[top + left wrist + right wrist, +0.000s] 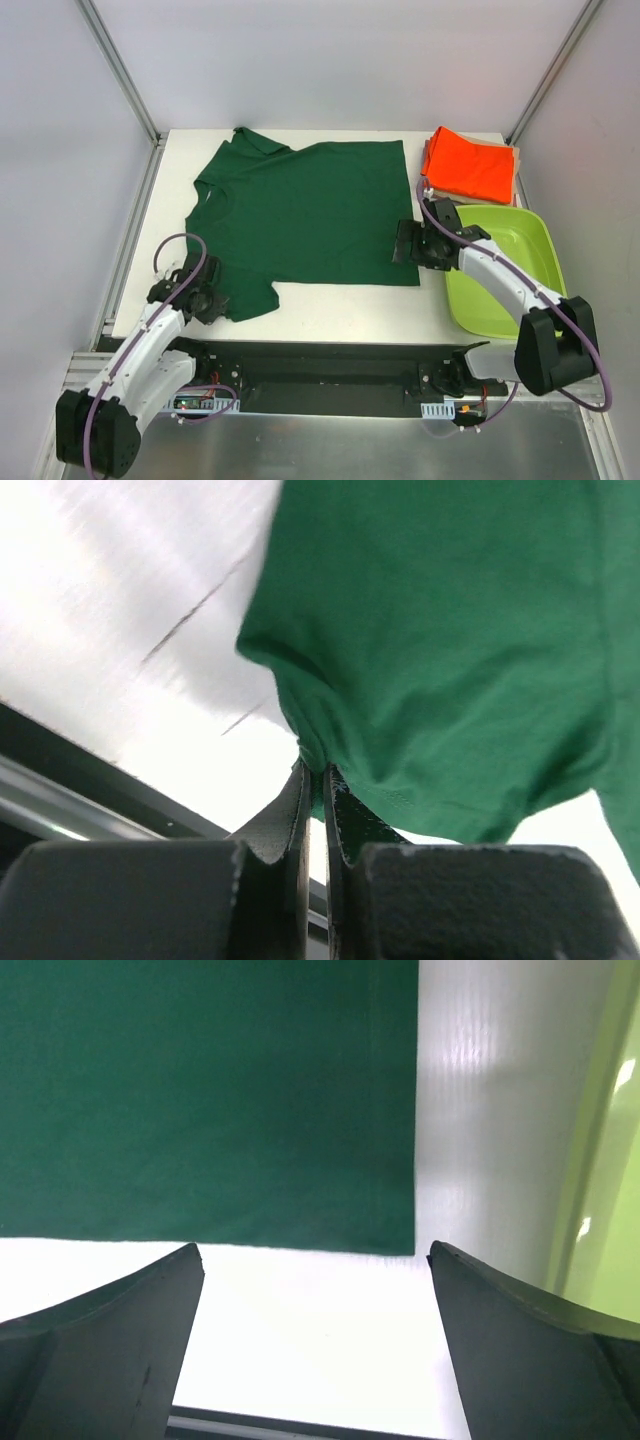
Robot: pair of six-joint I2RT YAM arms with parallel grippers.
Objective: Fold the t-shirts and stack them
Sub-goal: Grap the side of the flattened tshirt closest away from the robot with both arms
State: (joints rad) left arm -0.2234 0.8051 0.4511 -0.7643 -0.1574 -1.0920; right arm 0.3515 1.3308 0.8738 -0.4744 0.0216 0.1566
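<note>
Table (340,310) of white board carries everything. Green shirt (310,210) takes up most of it, spread flat and turned sideways: collar at the far left, hem running along the right, one sleeve lying toward the near left. Bin (545,235), lime green, sits at the right edge, just beside the shirt's hem and apart from it. Orange shirt (470,165) lies folded in the far right corner, beyond the bin, on top of a beige shirt (516,158) of which only a thin edge shows.

Right gripper (408,243) hangs low over the near right corner of the hem. In the right wrist view its fingers (120,1330) stand wide apart with nothing between them, the corner of the green shirt (200,1100) and bare table just ahead, and the bin wall (600,1160) off to the side.

Left gripper (210,300) is at the near left sleeve. In the left wrist view its fingers (285,825) are pressed together on the sleeve's edge, the cloth (450,650) bunched and lifted a little above the table there.
</note>
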